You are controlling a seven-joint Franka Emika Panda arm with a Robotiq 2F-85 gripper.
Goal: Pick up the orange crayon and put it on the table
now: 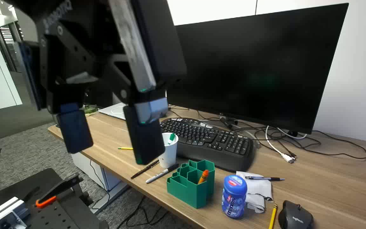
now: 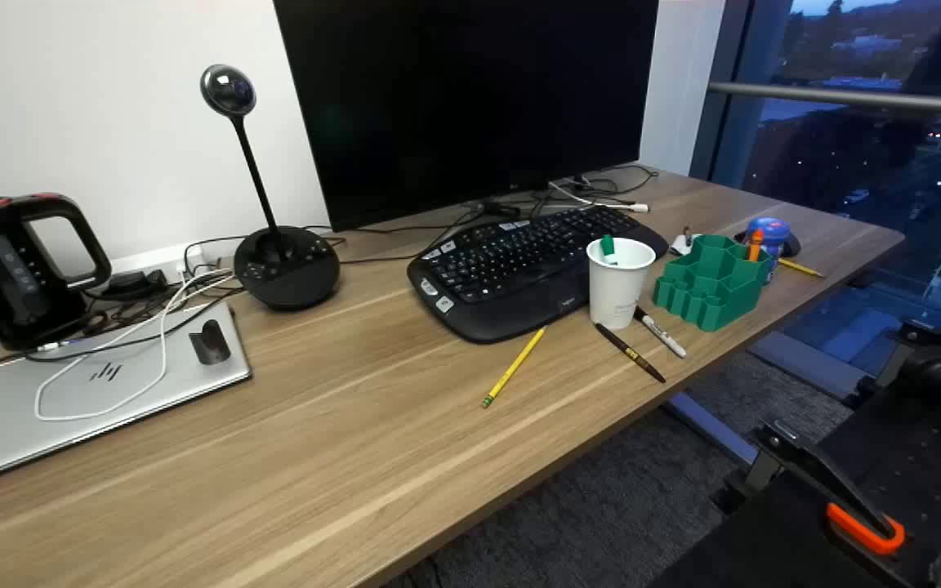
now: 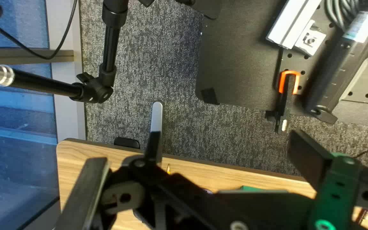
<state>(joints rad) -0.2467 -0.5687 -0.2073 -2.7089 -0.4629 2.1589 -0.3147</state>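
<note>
"Gripper point(image 1: 112, 148) first: how does it stand?"

"Jaws wide apart, nothing between them, well apart from the table point(image 2: 315, 457)."

"And the orange crayon point(image 1: 204, 176)?"

"Leaning in the green holder point(image 1: 185, 191), at the end near the blue tub point(image 1: 233, 197), its upper end sticking out above the rim."

"How will it handle?"

"Very light, I'd guess, and stiff. If it's wax, a hard squeeze or sideways bend could snap it, and waxy sides may slip."

"Where would you take it?"

"By that exposed upper end, pinched squarely across its thickness. Reach much lower and the jaws would likely knock the holder's walls. Squeeze gently, draw it out along its own slant so it doesn't pry against the rim, then lay it flat on the table; if it's round, it might roll."
</note>
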